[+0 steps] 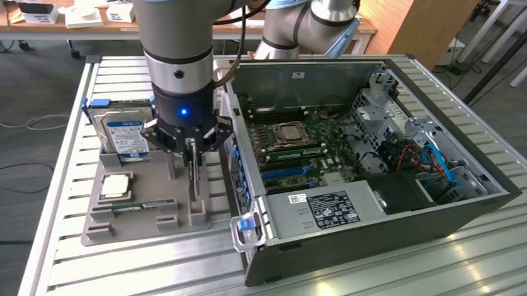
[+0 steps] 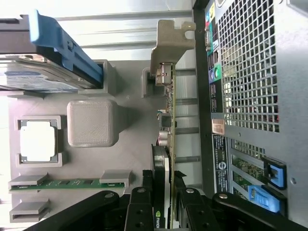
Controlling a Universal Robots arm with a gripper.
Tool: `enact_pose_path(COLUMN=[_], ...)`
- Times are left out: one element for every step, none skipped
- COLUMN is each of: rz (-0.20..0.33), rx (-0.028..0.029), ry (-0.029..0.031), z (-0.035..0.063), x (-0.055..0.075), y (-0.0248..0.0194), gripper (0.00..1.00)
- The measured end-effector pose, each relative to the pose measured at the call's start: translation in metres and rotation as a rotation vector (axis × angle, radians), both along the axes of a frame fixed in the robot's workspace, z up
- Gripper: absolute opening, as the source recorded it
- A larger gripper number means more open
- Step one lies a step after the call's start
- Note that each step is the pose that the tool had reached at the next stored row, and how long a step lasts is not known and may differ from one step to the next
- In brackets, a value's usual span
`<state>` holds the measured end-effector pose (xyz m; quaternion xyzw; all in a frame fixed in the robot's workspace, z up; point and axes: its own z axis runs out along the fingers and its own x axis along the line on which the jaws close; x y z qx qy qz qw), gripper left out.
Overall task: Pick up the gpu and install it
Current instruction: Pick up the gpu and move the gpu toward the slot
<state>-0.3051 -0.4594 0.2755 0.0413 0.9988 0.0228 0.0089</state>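
Observation:
The gpu [image 1: 194,186] stands on its edge in a slot of the grey holder tray [image 1: 132,229], just beside the open computer case [image 1: 371,154]. In the wrist view the gpu [image 2: 169,120] is a thin green-edged board with a pale metal bracket at its far end, still seated in the tray [image 2: 130,96]. My gripper [image 1: 191,153] hangs straight down over the card. Its black fingers [image 2: 139,208] sit on both sides of the card's fan end, and the gripper [image 2: 162,204] is shut on the card.
On the tray stand a silver hard drive with a blue label [image 1: 123,132], a processor [image 1: 115,185] and a green memory stick [image 1: 136,207]. Inside the case lie the motherboard [image 1: 297,148] and a power supply [image 1: 325,209]. The case's rear grille [image 2: 250,72] is close beside the card.

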Motion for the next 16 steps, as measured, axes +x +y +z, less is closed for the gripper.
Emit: enact_pose_path(rz=[0.000, 0.000, 0.000, 0.000, 0.000, 0.000, 0.000, 0.000, 0.000, 0.000, 0.000, 0.000, 0.000, 0.000, 0.000, 0.000], rx=[0.0001, 0.0000, 0.0001, 0.0002, 0.0001, 0.0001, 0.0001, 0.0001, 0.0001, 0.0001, 0.0001, 0.0001, 0.0001, 0.0001, 0.0001, 0.0001], ry=[0.0000, 0.0000, -0.0001, -0.0001, -0.0001, -0.0001, -0.0001, -0.0001, -0.0001, -0.0001, 0.0000, -0.0001, -0.0001, -0.0001, -0.0001, -0.0001], z=[0.0031, 0.0044, 0.0043, 0.0043, 0.0043, 0.0043, 0.0043, 0.0043, 0.0043, 0.0043, 0.0044, 0.0044, 0.0043, 0.0043, 0.0044, 0.0043], x=[0.0000, 0.0000, 0.0000, 0.0000, 0.0000, 0.0000, 0.0000, 0.0000, 0.0000, 0.0000, 0.0000, 0.0000, 0.0000, 0.0000, 0.0000, 0.0000], y=[0.0000, 0.0000, 0.0000, 0.0000, 0.0000, 0.0000, 0.0000, 0.0000, 0.0000, 0.0000, 0.0000, 0.0000, 0.0000, 0.0000, 0.0000, 0.0000], gripper=[0.27, 0.27, 0.27, 0.27, 0.27, 0.27, 0.27, 0.27, 0.27, 0.27, 0.27, 0.27, 0.27, 0.27, 0.27, 0.27])
